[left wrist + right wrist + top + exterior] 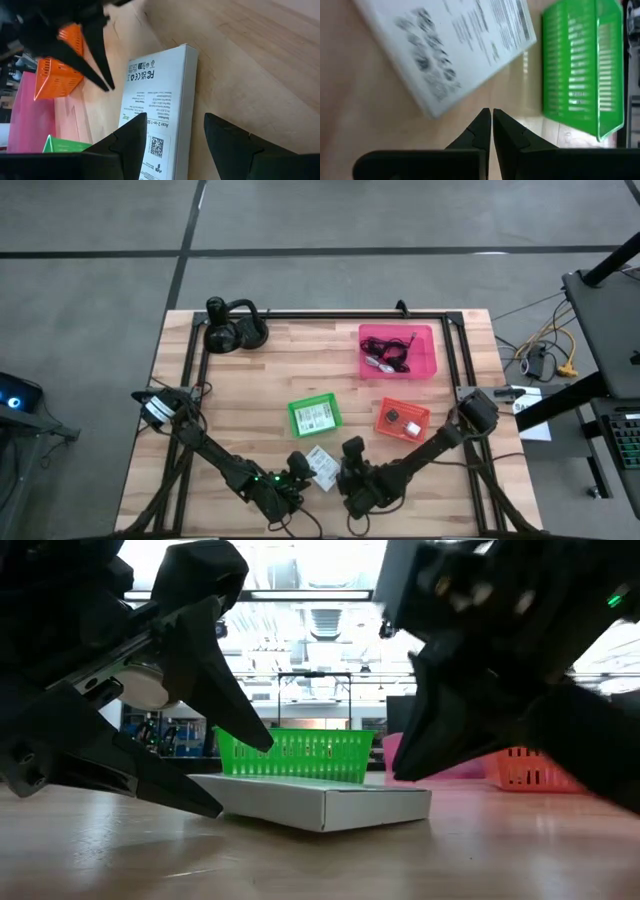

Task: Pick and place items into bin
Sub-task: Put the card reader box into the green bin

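Note:
A white flat box (321,467) (320,802) lies flat on the wood table near its near edge, printed side up (160,90) (445,45). My left gripper (300,468) (175,120) is open and low at the box's left end. One finger is over the box's top and the other is beside its long edge (243,780). My right gripper (350,452) (491,111) is shut, pointing down at the table just off the box's right end (398,778). My left gripper has its fingers either side of the box's long edge (191,95), slanting down from the table's left; I cannot tell whether either finger touches it. My right gripper's shut tips stand close to the box's right end (405,795); I cannot tell whether they touch it.
A green bin (315,417) (300,755) with a white packet sits just behind the box. An orange bin (402,418) is to its right, and a pink bin (397,352) with dark cables is farther back. Black headphones (232,330) rest at the far left edge.

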Motion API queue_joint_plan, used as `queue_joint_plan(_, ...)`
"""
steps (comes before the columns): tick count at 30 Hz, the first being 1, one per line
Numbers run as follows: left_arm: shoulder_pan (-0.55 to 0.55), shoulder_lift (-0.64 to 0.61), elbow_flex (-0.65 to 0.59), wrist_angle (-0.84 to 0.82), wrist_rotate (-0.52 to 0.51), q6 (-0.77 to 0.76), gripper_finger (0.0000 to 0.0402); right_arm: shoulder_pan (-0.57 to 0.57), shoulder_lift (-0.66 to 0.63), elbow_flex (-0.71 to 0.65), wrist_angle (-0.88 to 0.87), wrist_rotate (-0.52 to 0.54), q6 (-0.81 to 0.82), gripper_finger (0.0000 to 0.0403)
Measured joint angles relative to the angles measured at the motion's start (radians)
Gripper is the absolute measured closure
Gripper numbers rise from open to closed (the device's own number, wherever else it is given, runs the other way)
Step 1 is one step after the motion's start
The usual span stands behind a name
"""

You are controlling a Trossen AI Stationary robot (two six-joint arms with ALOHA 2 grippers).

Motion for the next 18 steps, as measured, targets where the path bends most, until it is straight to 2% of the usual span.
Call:
queue_joint_plan(3, 0.0, 0.0, 0.0, 0.0, 0.0, 0.0, 0.022, -0.023, 0.0, -0.015, 0.001, -0.031, 0.0, 0.0394)
queue_joint_plan(8, 0.0, 0.0, 0.0, -0.001, 0.0, 0.002, 0.022, -0.06, -0.006, -0.027, 0.023, -0.197, 0.014, 0.0395)
queue_joint_plan(13, 0.0, 0.0, 0.0, -0.001, 0.002, 0.004, 0.022, -0.069, -0.007, -0.022, 0.088, -0.237, -0.044, 0.0395)
queue_joint_plan(18, 0.0, 0.0, -0.001, -0.004, 0.005, 0.014, 0.022, -0.074, -0.009, -0.012, 0.15, -0.333, -0.107, 0.0395)
